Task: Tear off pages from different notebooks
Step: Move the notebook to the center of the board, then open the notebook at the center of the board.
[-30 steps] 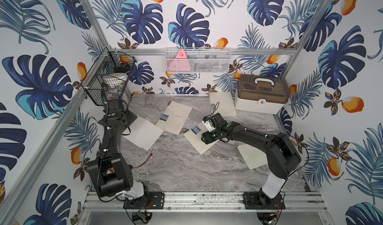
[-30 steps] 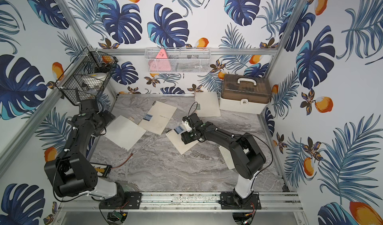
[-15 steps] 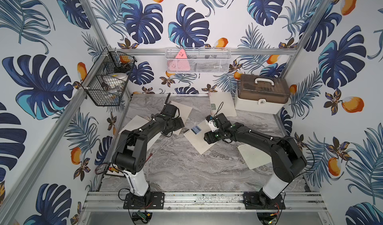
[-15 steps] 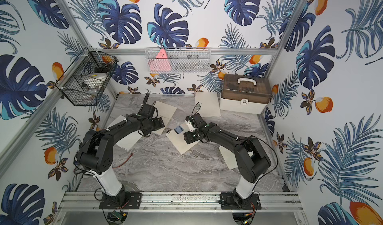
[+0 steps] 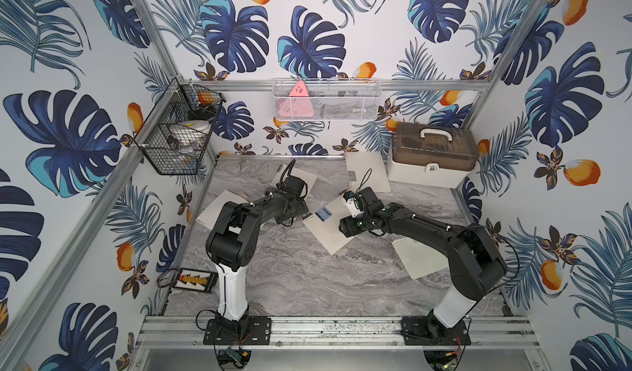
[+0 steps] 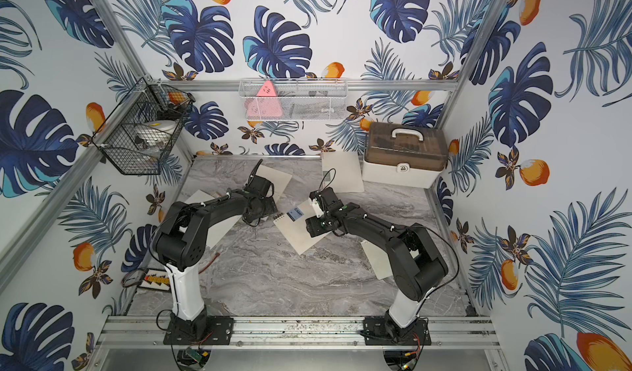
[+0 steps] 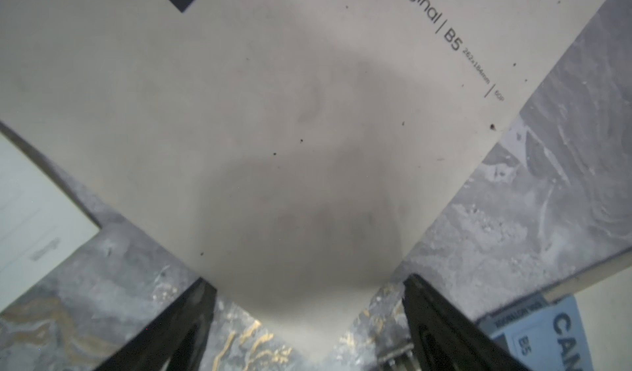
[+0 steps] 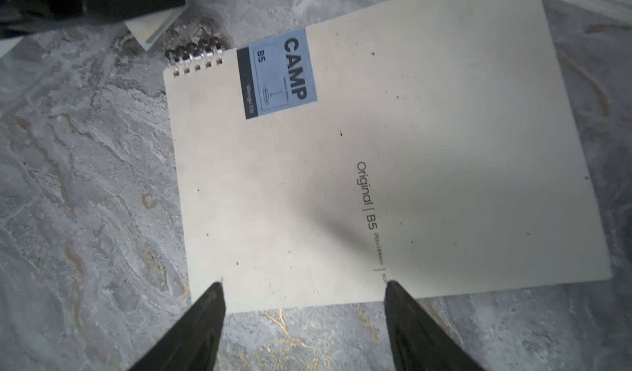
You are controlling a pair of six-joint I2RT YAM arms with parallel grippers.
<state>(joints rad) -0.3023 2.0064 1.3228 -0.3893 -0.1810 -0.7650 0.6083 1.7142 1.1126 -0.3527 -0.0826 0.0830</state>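
Left tool (image 7: pixel 309 278) straddles notebook (image 7: pixel 273 112) corner; open marble (image 7: pixel 547 181) flanks its edges.

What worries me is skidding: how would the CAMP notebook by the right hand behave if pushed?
Probably slides rather than tips: the CAMP notebook lies flat on the smooth-looking table. Its thin card cover likely flexes if lifted by one edge.

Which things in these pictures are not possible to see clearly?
- Notebook under the left arm: label covered by the arm in both top views, cut by the frame edge in the left wrist view.
- Green label, top views: print too small.
- Wire basket contents: blurred behind mesh.
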